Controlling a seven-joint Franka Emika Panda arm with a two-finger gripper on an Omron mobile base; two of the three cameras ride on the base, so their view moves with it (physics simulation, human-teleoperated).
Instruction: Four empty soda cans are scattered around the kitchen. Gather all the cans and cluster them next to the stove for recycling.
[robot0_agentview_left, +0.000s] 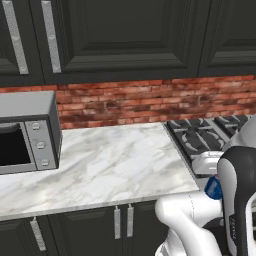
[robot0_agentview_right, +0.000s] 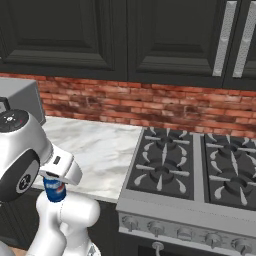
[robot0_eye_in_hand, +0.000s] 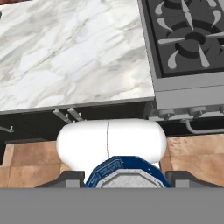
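Hand (robot0_eye_in_hand: 124, 178) grips a blue, silver-topped (cylindrical) soda can (robot0_agentview_right: 54, 190)

glossy white rounded arm (robot0_agentview_left: 190, 215), dark grey joints

Even, flat rendered light, soft faint shadows, no glare, slightly coarse, low-resolution textures

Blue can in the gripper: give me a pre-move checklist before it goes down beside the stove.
1. Grip: gripper shut on the blue can - ok.
2. Can held in front of the counter edge, not over the top - not ok to release yet.
3. Marble counter left of the stove bare - ok.
4. Microwave far from drop spot - ok.
5. Can upright - ok.
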